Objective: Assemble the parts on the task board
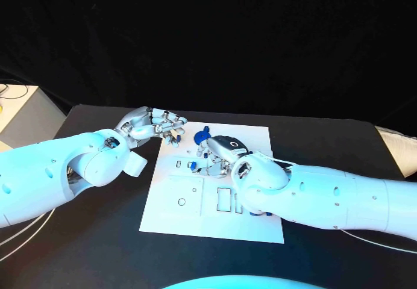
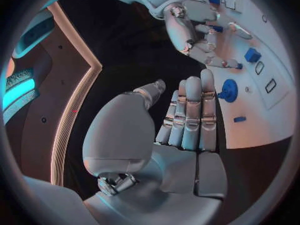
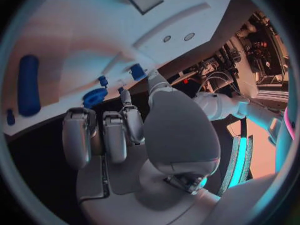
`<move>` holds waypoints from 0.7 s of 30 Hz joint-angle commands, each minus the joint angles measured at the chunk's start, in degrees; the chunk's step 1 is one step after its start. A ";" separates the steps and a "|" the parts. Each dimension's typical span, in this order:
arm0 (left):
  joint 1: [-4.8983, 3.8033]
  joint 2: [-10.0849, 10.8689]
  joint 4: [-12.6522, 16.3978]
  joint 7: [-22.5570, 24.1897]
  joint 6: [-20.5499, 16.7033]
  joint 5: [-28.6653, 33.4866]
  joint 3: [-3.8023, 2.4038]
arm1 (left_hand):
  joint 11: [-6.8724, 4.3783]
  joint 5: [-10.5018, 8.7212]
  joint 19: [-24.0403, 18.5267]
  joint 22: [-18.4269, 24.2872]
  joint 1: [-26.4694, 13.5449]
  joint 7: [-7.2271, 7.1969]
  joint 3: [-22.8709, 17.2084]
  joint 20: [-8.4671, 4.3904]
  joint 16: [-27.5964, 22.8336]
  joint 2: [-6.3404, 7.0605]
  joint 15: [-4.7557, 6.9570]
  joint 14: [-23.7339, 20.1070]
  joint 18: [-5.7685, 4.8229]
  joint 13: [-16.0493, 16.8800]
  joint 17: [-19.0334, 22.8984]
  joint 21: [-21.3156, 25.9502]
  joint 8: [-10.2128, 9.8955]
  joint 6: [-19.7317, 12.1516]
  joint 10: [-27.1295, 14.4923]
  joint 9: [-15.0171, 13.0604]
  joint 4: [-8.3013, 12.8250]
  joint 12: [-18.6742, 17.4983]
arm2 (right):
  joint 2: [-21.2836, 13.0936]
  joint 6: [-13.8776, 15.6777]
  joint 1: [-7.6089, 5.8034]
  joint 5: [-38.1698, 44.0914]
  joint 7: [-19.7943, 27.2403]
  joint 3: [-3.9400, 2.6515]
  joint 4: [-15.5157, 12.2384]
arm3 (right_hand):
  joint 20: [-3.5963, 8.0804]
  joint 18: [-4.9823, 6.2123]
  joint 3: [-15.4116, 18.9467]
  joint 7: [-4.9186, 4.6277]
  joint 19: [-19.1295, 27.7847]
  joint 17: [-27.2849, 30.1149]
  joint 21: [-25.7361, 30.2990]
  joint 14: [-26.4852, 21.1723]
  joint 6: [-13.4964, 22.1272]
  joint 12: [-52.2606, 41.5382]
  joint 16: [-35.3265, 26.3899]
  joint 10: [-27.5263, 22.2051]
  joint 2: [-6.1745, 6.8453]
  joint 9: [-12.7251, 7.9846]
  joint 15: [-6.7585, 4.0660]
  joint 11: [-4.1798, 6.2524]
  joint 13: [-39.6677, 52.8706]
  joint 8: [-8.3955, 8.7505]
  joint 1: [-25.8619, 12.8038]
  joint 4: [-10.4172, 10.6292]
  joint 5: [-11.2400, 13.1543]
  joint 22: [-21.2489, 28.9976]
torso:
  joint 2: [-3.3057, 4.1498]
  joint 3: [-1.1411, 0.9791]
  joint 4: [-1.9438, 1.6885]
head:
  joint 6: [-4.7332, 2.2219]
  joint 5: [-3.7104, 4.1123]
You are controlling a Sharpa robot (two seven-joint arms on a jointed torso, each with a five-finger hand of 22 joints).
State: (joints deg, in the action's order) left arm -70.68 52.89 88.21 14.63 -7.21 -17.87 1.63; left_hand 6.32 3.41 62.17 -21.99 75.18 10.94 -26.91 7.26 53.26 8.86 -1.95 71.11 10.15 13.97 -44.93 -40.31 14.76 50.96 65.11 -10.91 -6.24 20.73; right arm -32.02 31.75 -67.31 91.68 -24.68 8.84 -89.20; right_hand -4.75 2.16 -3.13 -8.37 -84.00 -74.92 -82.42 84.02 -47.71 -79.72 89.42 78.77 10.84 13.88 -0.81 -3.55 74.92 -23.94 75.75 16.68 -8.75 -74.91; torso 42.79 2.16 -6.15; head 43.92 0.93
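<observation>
Left robot hand (image 1: 155,127) hovers at the task board's (image 1: 252,226) far left corner, fingers straight and together, holding nothing. Right robot hand (image 1: 219,155) rests over the board's upper middle, fingers curled; whether it grips a part is unclear. Blue round part (image 2: 228,90) lies on the board nearby. Advise seating parts squarely, with light pressure.

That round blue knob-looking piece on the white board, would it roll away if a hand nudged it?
Possibly. The round blue part has a toothed, wheel-like rim, so on edge it might roll; here it seems to lie flat on the task board, so a nudge would more likely slide it. It looks like stiff, light plastic. The left hand isn't touching it.
</observation>
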 commanded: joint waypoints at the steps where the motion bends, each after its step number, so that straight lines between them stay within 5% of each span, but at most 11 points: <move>1: -0.10 -0.12 -0.61 -7.20 -0.73 -7.60 -0.05 | -0.56 -0.18 0.97 -2.88 0.20 -0.77 1.18 -0.43 11.38 0.02 0.59 2.79 0.25 7.27 -10.24 -4.68 4.42 -0.85 -4.06 -2.17 -0.25 10.96 | -1.94 4.50 -1.16 -4.72 7.08 -0.35 -1.59 | -0.44 -0.37 0.44 -0.07 -3.35 -13.41 0.32 5.55 -0.16 -0.12 -0.29 0.33 -0.19 -0.16 0.28 -0.24 3.94 0.00 1.13 -0.01 -1.74 -10.27 | -0.38 -0.23 0.32 | -0.34 -0.32; 2: -0.14 -0.25 -0.98 -8.76 -0.47 -9.11 -0.06 | -1.10 -0.08 1.61 -3.60 0.24 -1.26 1.20 -0.68 15.57 -0.40 0.95 5.37 0.38 8.97 -14.91 -5.95 6.09 0.09 -3.56 -3.01 -0.37 13.82 | -2.80 4.78 -1.63 -7.29 9.31 -0.45 -2.06 | -0.45 -0.33 0.27 -0.11 -3.30 -13.34 0.48 5.53 -0.02 -0.12 -0.33 0.29 -0.39 -0.26 0.29 -0.26 3.90 0.09 1.96 -0.14 -2.81 -10.19 | -0.53 -0.29 0.45 | -0.33 -0.45; 4: -0.27 -0.57 -1.69 -12.41 0.75 -12.60 -0.08 | -2.27 0.17 0.75 -7.17 -0.55 -2.84 0.73 -1.50 22.23 -0.29 1.93 8.13 0.35 17.15 -21.22 -11.40 14.23 -2.51 -7.85 -8.21 -2.25 26.75 | -4.63 4.57 -2.62 -12.79 13.69 -0.64 -2.91 | -0.53 0.09 -0.74 -0.27 -2.64 -13.17 2.40 5.49 0.23 0.06 -0.43 -0.05 -0.97 -0.54 0.38 -0.38 3.63 0.30 4.54 -0.37 -6.26 -9.07 | -0.97 -0.39 0.56 | -0.18 -0.77; 6: -0.62 -1.02 -2.39 -17.26 3.23 -17.62 -0.10 | -2.77 -0.03 -0.02 -8.38 -1.88 -2.90 0.11 -1.81 23.95 -0.52 2.09 9.18 0.40 19.12 -23.20 -13.25 17.97 -3.69 -8.46 -10.62 -4.38 30.56 | -6.75 3.16 -3.81 -19.48 17.83 -0.85 -3.56 | -0.59 0.35 -2.25 -0.39 -2.20 -12.95 3.67 5.42 0.02 0.19 -0.55 -0.38 -1.17 -0.78 0.43 -0.44 3.40 0.29 7.08 -0.78 -9.66 -8.37 | -1.39 -0.52 0.75 | -0.27 -1.30; 8: -1.18 -1.56 -2.93 -20.77 5.20 -21.55 -0.11 | -2.88 -0.04 -0.41 -9.02 -3.17 -3.21 0.03 -1.89 24.70 -0.44 2.32 9.72 0.39 19.99 -23.99 -14.29 20.18 -4.53 -8.60 -12.13 -6.31 32.49 | -8.25 2.07 -4.75 -24.37 19.99 -0.96 -3.74 | -0.61 0.38 -2.90 -0.45 -2.16 -12.95 3.86 5.42 -0.03 0.25 -0.55 -0.51 -0.92 -0.96 0.46 -0.48 3.28 0.37 7.50 -0.57 -11.67 -8.29 | -1.74 -0.66 0.94 | -0.13 -1.69; 13: -2.86 -3.78 -4.44 -28.66 10.31 -30.68 -0.11 | -3.71 -0.01 0.39 -12.00 -4.60 -4.05 0.23 -2.45 27.20 0.20 2.97 11.81 0.10 21.52 -27.43 -17.44 24.26 -4.99 -7.85 -14.95 -9.85 36.02 | -11.87 0.21 -6.93 -34.92 23.44 -1.17 -3.12 | -0.64 0.38 -3.10 -0.49 -2.15 -13.04 3.91 5.44 -0.10 0.25 -0.51 -0.56 -0.81 -1.04 0.49 -0.52 3.23 0.38 7.21 -0.30 -12.28 -8.28 | -2.69 -0.92 1.11 | 0.45 -2.50; 18: -3.80 -6.29 -5.69 -34.14 13.80 -36.46 -0.10 | -4.45 0.00 1.60 -15.25 -5.58 -4.93 0.33 -3.01 28.57 0.32 3.60 12.93 -0.36 27.06 -29.45 -20.17 27.64 -4.85 -4.49 -17.63 -10.40 40.92 | -13.74 -0.51 -8.23 -40.44 24.56 -1.32 -1.16 | -0.66 0.39 -3.21 -0.51 -2.15 -13.08 3.95 5.45 -0.07 0.32 -0.49 -0.68 -0.71 -1.12 0.52 -0.55 3.10 0.42 6.71 -0.15 -12.90 -8.27 | -3.28 -1.05 1.46 | 0.85 -3.06; 21: -4.19 -8.36 -7.04 -37.68 16.79 -39.69 -0.08 | -4.57 0.00 1.66 -15.78 -6.68 -5.06 0.49 -3.15 28.76 0.31 3.73 13.09 -0.45 27.40 -29.72 -20.70 28.60 -5.19 -4.48 -18.64 -10.51 41.40 | -14.35 -0.81 -8.63 -42.20 24.77 -1.37 0.24 | -0.67 0.41 -3.22 -0.54 -2.12 -13.02 4.04 5.44 0.05 0.35 -0.52 -0.73 -0.63 -1.18 0.54 -0.57 3.05 0.50 6.51 -0.14 -13.08 -8.23 | -3.52 -1.13 1.44 | 1.34 -3.29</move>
State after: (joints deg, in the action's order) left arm -74.70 44.91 81.46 -16.15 3.70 -50.45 1.57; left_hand 1.94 3.49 63.49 -37.64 69.00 6.08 -26.41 4.11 81.65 9.35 1.74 83.66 10.17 41.26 -74.56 -60.81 43.19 45.94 60.33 -29.41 -16.53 61.94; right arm -46.27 32.75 -75.84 55.88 -3.15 7.48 -89.41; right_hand -5.16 2.16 -6.11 -8.72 -84.00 -74.92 -78.64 84.03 -47.78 -79.58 89.19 78.26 10.23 12.76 -0.81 -4.06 74.91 -23.71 82.55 16.44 -21.64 -74.95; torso 39.69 1.14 -4.84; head 44.88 -2.11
